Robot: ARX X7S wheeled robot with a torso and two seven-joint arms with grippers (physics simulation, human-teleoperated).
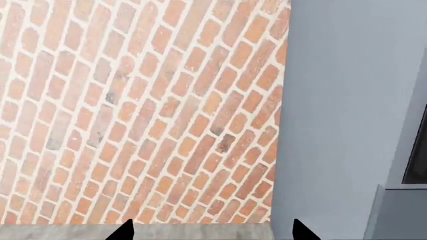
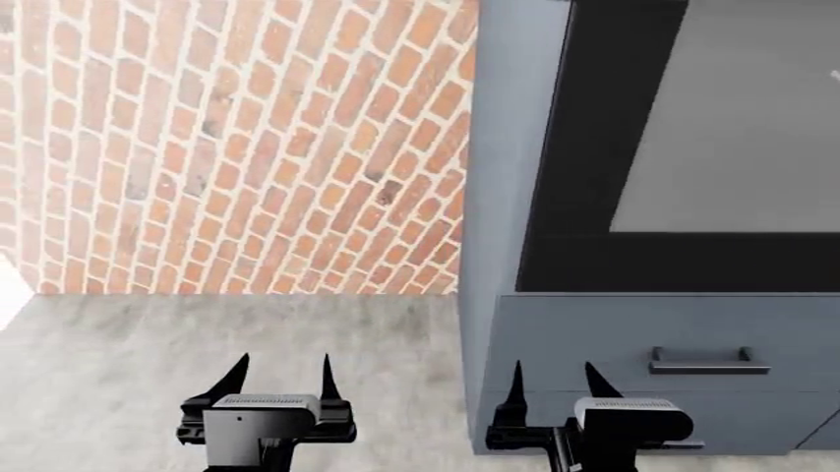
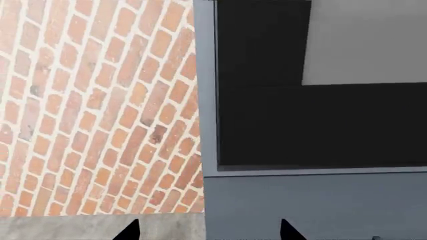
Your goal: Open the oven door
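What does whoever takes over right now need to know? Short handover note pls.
Left hand: open, empty, low over the grey floor facing the brick wall.
Right hand: open, empty, low in front of the blue-grey cabinet, beside the drawer handle.
Oven door: shut, flush in the cabinet above the drawer, up and to the right of both hands. Its handle is not in view.
Done: nothing on the door.
Left: find the handle, grip it, pull the door open.

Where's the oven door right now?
Head view, upper right: the oven door sits shut in the blue-grey cabinet, above the drawer, beyond the right gripper.
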